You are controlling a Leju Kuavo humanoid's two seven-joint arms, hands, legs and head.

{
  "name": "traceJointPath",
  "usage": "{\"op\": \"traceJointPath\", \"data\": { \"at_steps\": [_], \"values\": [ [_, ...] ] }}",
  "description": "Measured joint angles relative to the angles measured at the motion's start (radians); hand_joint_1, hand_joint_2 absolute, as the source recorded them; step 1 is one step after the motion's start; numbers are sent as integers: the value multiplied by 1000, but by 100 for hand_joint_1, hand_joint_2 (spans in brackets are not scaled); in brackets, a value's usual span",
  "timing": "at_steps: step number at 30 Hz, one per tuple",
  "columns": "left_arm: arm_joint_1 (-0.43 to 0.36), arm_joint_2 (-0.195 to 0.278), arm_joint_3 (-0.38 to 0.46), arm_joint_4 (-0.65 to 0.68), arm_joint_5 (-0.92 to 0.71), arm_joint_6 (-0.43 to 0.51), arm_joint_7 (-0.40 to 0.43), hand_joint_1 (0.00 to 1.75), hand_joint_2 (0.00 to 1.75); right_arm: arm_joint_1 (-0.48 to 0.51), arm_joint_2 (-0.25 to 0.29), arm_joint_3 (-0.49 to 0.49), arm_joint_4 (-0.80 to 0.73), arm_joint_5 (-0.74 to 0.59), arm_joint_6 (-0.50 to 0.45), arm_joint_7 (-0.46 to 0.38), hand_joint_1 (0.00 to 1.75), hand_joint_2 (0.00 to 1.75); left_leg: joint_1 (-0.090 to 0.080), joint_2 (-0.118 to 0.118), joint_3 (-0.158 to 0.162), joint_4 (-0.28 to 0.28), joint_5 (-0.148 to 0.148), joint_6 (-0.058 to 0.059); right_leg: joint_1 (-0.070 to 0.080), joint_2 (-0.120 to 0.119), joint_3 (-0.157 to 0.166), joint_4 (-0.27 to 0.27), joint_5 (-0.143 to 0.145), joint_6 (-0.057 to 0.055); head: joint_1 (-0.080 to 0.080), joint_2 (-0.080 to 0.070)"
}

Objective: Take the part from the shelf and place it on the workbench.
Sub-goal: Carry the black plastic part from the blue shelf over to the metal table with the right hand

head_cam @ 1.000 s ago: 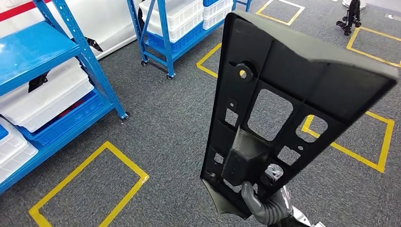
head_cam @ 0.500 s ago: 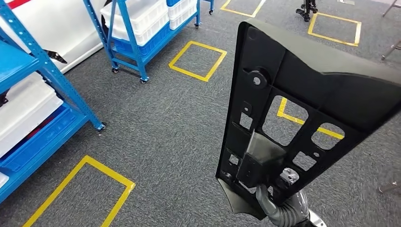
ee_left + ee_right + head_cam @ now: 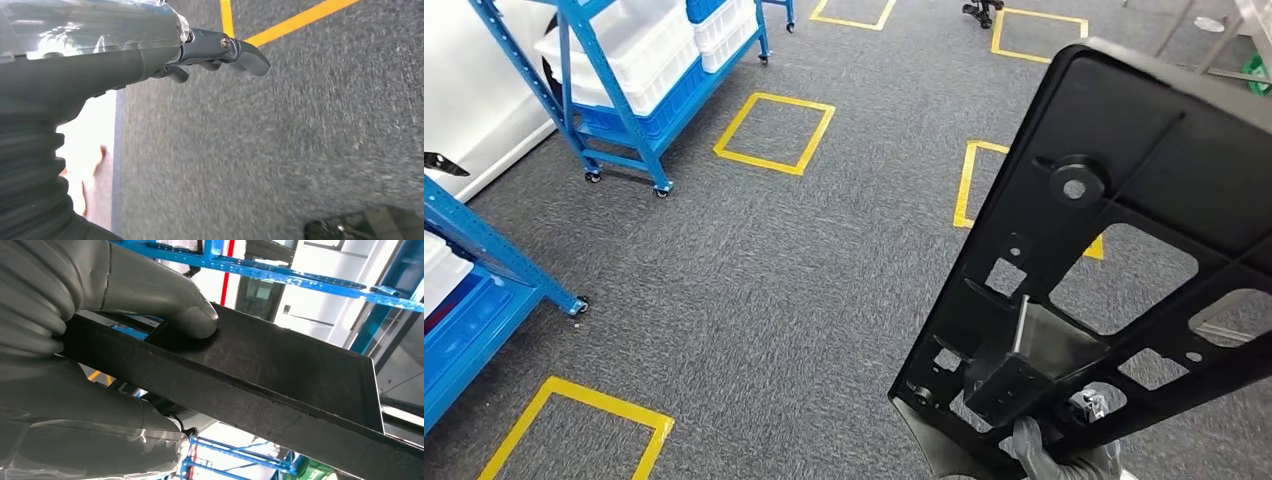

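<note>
The part (image 3: 1124, 200) is a large black plastic panel with ribs and several cut-out openings. It stands up in front of me at the right of the head view, leaning to the right. My right hand (image 3: 1049, 455) grips its lower end from below. In the right wrist view the thumb (image 3: 150, 290) presses on the panel's flat edge (image 3: 280, 375) and the fingers wrap under it. My left hand (image 3: 220, 50) hangs over grey carpet, fingers loosely extended and holding nothing.
A blue wheeled shelf rack (image 3: 614, 90) with white bins (image 3: 624, 50) stands at the back left. Another blue rack (image 3: 464, 290) is at the near left edge. Yellow tape squares (image 3: 774, 130) mark the grey carpet, one at my lower left (image 3: 574, 430).
The whole view has swung: the racks slide off to the left as the camera turns. The part stays in my right hand and now leans further right.
</note>
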State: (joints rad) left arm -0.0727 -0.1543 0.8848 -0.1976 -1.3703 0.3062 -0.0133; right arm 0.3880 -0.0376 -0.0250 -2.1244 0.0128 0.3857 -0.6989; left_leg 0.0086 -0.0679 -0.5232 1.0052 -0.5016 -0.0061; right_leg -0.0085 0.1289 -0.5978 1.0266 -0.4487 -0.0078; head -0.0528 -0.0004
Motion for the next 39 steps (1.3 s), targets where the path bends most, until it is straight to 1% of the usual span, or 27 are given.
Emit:
{"op": "traceJointPath", "data": {
  "at_steps": [1,2,3,5,7,8,9,11,13,14,16,18,20,22,23,24,25,26,28,30,32,33,34,35,37,38,39],
  "values": [
    [-1,0,2,0,0,0,0,0,175,2,2,-2,0,4,3,0,175,175,1,11,2,-4,3,5,-2,8,-2,-1,3,7,0,0],
    [-2,0,3,0,-1,0,1,0,175,3,3,-4,0,9,5,0,175,175,2,23,7,-11,8,11,-2,-2,-5,2,1,12,0,0],
    [-2,0,4,0,-2,-1,2,0,175,2,6,-6,0,14,5,-1,175,175,3,35,11,-19,13,18,0,-26,-13,18,-11,17,0,0],
    [-1,1,5,0,-8,-5,5,0,175,-1,11,-7,2,24,3,-1,175,175,3,62,15,-29,19,27,0,-90,-57,109,-66,23,0,0],
    [1,1,5,0,-15,-9,8,0,175,-2,17,-7,5,29,2,-1,175,175,1,89,13,-29,18,28,-6,-117,-118,236,-123,32,0,0],
    [1,1,5,0,-17,-10,8,0,175,1,19,-7,7,31,2,-1,175,175,0,103,14,-29,17,27,-10,-121,-132,268,-129,36,0,0],
    [2,1,5,0,-20,-11,8,0,175,4,20,-7,8,33,2,-1,175,175,0,116,14,-28,15,25,-13,-124,-127,261,-115,40,0,0],
    [1,1,5,0,-23,-11,5,0,175,8,24,-7,10,35,3,-1,175,175,1,139,18,-23,8,17,-18,-152,-58,136,-55,44,0,0],
    [0,2,4,0,-24,-10,1,0,175,8,27,-6,11,36,4,-1,175,175,-2,156,21,-16,-2,5,-14,-186,5,24,-19,37,0,0],
    [-1,2,4,0,-24,-9,0,0,175,8,29,-6,12,36,5,-2,175,175,-4,164,24,-14,-6,-2,-10,-192,16,3,-18,31,0,0],
    [-5,3,4,0,-24,-8,-3,0,175,9,31,-5,14,37,6,-2,175,175,-4,178,31,-15,-10,-13,-5,-174,13,2,-19,16,0,0],
    [-7,4,4,0,-24,-7,-5,0,175,10,35,-4,15,38,6,-2,175,175,1,158,31,0,-29,-25,-7,-155,12,-3,-15,2,0,0],
    [-6,4,4,0,-24,-7,-6,0,175,8,40,-1,15,40,6,-3,175,175,5,106,-8,93,-88,-30,-8,-136,12,-7,-11,-10,0,0],
    [-1,4,4,0,-24,-8,-6,0,175,7,44,4,16,43,6,-3,175,175,4,78,-79,244,-154,-28,-3,-114,9,-6,-9,-16,0,0],
    [2,4,4,0,-24,-8,-6,0,175,7,45,6,16,44,7,-3,175,175,4,75,-104,292,-164,-26,-1,-101,8,-6,-8,-18,0,0],
    [4,4,5,0,-22,-9,-5,0,175,5,47,8,18,45,9,-3,175,175,4,73,-111,300,-151,-23,1,-87,9,-5,-8,-18,0,0],
    [4,4,5,0,-18,-9,-4,0,175,2,49,10,20,45,14,-3,175,175,4,70,-98,265,-120,-18,3,-72,10,-4,-8,-18,0,0],
    [4,4,7,0,-11,-9,-5,0,175,-2,51,13,23,46,19,-3,175,175,3,59,-71,196,-76,-13,3,-58,12,-3,-8,-18,0,0],
    [3,5,12,0,3,-7,-9,0,175,-14,55,18,29,45,28,-2,175,175,3,12,-15,58,-17,-3,3,-33,12,-1,-7,-14,0,0],
    [2,6,15,0,10,-6,-13,0,175,-23,56,24,35,45,34,-2,175,175,0,-15,3,4,-5,2,-1,-12,5,0,-2,-2,0,0],
    [-1,6,17,0,12,-6,-14,0,175,-30,57,29,42,46,40,0,175,175,0,4,6,-6,1,9,-4,10,0,-4,5,13,0,0],
    [-2,6,17,0,12,-6,-13,0,175,-33,57,31,45,47,41,3,175,175,1,16,9,-13,6,15,-3,6,-4,-1,2,18,0,0],
    [-2,6,18,0,11,-8,-10,0,175,-39,58,34,49,51,42,7,175,175,3,30,12,-21,13,21,-1,-15,-15,17,-12,21,0,0],
    [-2,6,18,0,10,-11,-7,0,175,-46,58,37,52,57,42,12,175,175,5,44,13,-29,18,26,0,-46,-35,57,-38,24,0,0],
    [0,7,18,0,9,-19,1,0,175,-60,60,47,59,69,38,22,175,175,0,73,11,-31,20,31,0,-107,-96,187,-107,28,0,0],
    [2,8,19,0,9,-22,5,0,175,-63,60,51,62,73,37,25,175,175,-1,87,10,-31,20,31,-2,-118,-123,245,-129,31,1,0],
    [3,8,19,0,9,-25,8,0,175,-64,61,55,65,75,36,28,175,175,-2,101,9,-30,19,30,-4,-124,-134,273,-133,33,1,0]
  ]
}}
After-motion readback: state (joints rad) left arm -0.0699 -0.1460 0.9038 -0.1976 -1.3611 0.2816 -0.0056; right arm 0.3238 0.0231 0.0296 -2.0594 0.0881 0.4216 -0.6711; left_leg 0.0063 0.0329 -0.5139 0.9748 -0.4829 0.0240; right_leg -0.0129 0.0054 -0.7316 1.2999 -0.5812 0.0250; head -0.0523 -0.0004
